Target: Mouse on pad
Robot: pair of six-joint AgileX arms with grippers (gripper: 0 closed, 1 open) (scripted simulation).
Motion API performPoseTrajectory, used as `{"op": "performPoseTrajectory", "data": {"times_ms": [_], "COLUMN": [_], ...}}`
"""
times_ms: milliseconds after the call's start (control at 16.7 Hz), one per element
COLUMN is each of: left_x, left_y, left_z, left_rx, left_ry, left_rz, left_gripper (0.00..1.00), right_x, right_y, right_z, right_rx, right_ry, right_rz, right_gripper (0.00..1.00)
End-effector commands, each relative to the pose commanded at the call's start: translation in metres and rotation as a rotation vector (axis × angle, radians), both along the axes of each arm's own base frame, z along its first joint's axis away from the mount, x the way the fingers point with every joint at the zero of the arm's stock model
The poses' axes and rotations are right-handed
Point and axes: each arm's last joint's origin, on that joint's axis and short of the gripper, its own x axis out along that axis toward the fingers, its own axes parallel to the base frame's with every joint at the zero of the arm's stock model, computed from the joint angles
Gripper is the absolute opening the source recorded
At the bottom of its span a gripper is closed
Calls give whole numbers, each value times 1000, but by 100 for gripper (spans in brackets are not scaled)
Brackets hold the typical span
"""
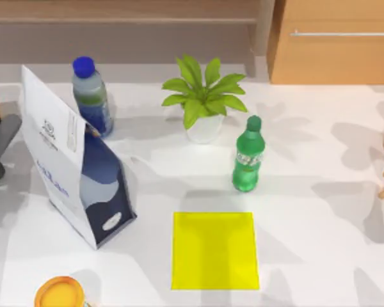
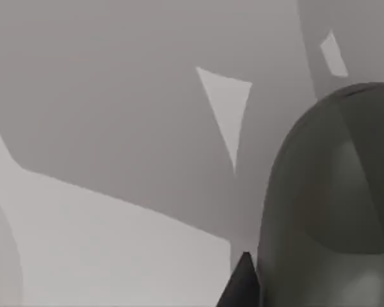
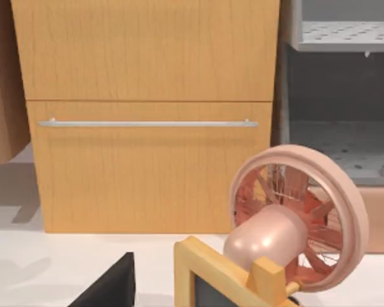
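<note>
Left wrist view: mouse (image 2: 333, 185) close beside finger (image 2: 242, 284); jaws' state unclear; pad (image 1: 214, 251) bare.

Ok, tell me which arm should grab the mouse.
Left. Its wrist view sits close against the mouse, which lies at the top view's left edge; the right wrist view faces the cabinet and fan instead.

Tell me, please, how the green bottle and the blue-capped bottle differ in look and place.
The green bottle is green all over, cap included; the blue-capped bottle has a clear body, a blue cap and a dark blue lower half. The green one stands just behind the yellow pad, right of the potted plant; the blue-capped one stands left of it, behind the paper bag. Both stand upright, capped.
</note>
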Motion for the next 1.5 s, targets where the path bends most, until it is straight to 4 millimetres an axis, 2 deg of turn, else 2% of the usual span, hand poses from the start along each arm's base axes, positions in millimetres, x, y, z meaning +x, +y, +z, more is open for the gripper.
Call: {"op": "performPoseTrajectory", "data": {"times_ms": [420, 540, 780, 900, 1080, 1320, 1440, 1500], "left_x": [-2, -3, -3, -1, 1, -12, -21, -26], "left_y": [0, 0, 0, -6, -35, -102, -145, -169], "left_z": [80, 88, 87, 103, 154, 222, 237, 236], "left_rx": [-4, -3, -3, -3, -21, -109, -176, -210], "left_ry": [13, 4, 6, -61, -260, -517, -570, -567], "left_rz": [4, 8, 7, -11, -92, -305, -445, -520], "left_gripper": [0, 0, 0, 0, 0, 0, 0, 0], "right_x": [0, 0, 0, 0, 0, 0, 0, 0], "right_y": [0, 0, 0, 0, 0, 0, 0, 0], "right_z": [0, 0, 0, 0, 0, 0, 0, 0], "right_rx": [0, 0, 0, 0, 0, 0, 0, 0], "right_ry": [0, 0, 0, 0, 0, 0, 0, 0], "right_rz": [0, 0, 0, 0, 0, 0, 0, 0], "right_gripper": [100, 100, 100, 100, 100, 100, 100, 100]}}
